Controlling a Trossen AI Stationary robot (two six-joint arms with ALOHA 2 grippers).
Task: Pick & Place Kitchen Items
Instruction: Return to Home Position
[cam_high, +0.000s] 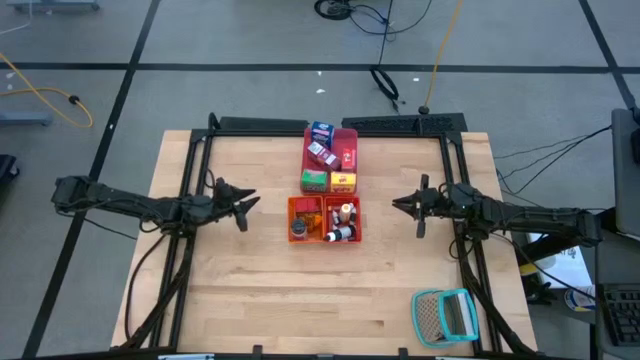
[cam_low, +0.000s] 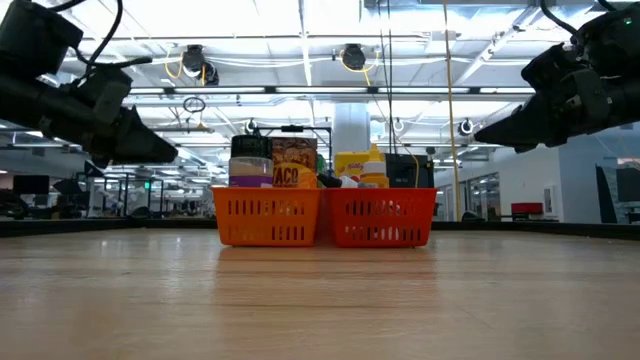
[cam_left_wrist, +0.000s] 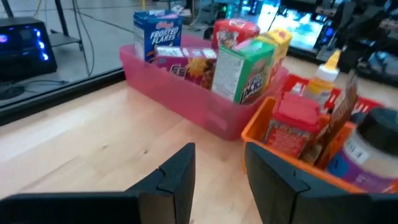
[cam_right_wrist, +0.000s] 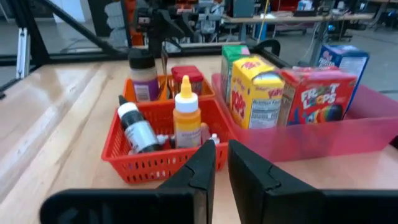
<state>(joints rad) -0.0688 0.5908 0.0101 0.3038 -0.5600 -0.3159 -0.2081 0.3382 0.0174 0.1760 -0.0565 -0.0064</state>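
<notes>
The left pincer (cam_high: 243, 207) hovers half spread and empty over the bench (cam_high: 240, 290), left of the orange tray (cam_high: 306, 219). That tray and the red tray (cam_high: 341, 222) hold small jars and bottles; the pink tray (cam_high: 347, 137) behind holds cereal boxes (cam_high: 321, 155). The right pincer (cam_high: 412, 207) hovers nearly pressed together, empty. A teal mesh basket (cam_high: 445, 315) lies near the front right corner.

Bright, even ceiling light, faint shadows, glare across the tabletop (cam_right_wrist: 37, 118), wrist views softly blurred.
</notes>
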